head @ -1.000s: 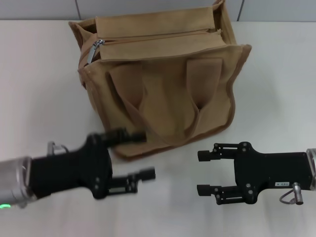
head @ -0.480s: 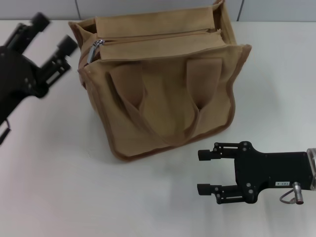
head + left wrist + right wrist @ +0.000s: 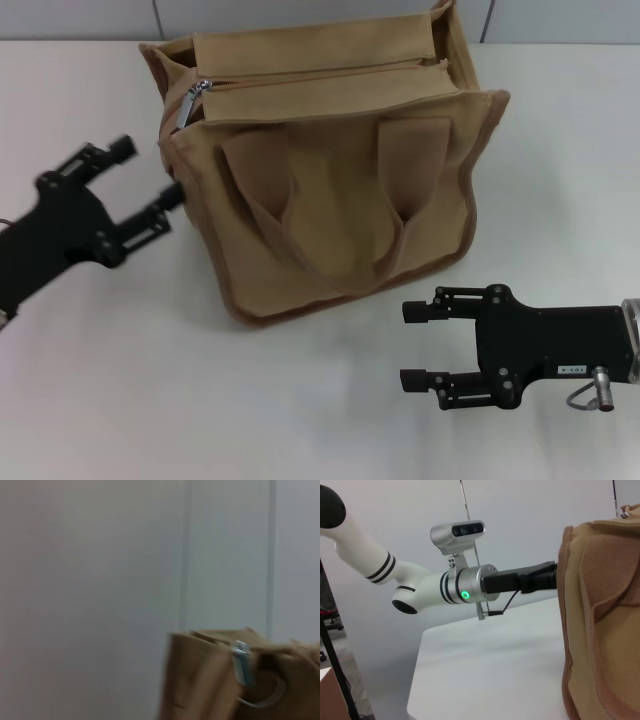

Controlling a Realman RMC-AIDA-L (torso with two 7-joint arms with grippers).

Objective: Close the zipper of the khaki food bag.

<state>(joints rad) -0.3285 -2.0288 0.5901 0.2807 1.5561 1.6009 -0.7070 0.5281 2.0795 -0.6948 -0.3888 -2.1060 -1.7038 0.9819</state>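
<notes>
Zipper (image 3: 330,80) pull at bag's (image 3: 330,200) left end, left gripper (image 3: 150,180) beside.

Even, bright overhead light on my white table (image 3: 560,150), no glare. Soft shadow under the khaki food bag (image 3: 330,190), lower centre of head view. My left gripper (image 3: 150,178) slightly smeared there. Left wrist view heavily blurred throughout. Right wrist view sharp.
</notes>
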